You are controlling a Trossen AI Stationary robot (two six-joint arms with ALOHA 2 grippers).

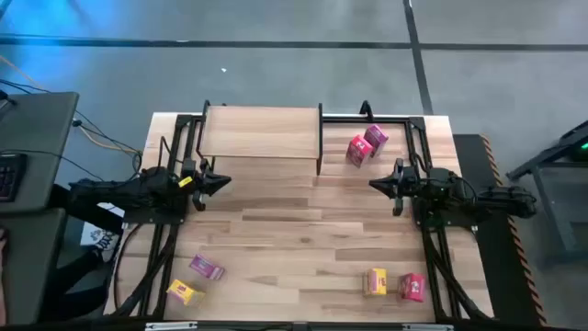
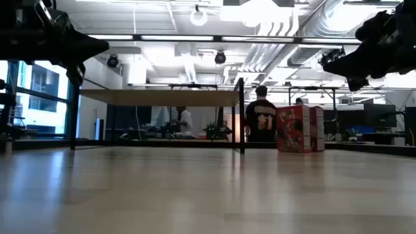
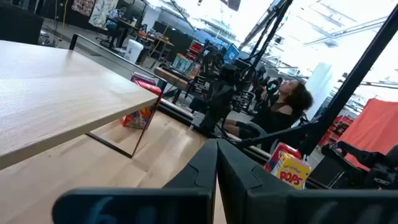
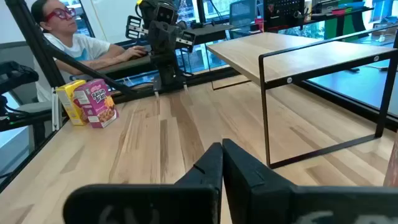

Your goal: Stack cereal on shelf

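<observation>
Table [image 1: 303,216] holds all six cereal boxes [image 1: 366,145]; shelf [image 1: 262,131] is bare; left end effector [image 1: 219,183] and right end effector [image 1: 377,185] hover closed, empty.

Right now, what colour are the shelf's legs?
Black, on the shelf; clearest in the right wrist view.

place: open-plan robotics lab | overhead: exposed ducts [image 2: 305,26] and strip lighting on the ceiling | background: desks with monitors [image 4: 245,11], people seated and standing | floor: grey concrete [image 1: 276,64] | rig: wooden table [image 1: 303,230] in a black frame, cables beside it
</observation>
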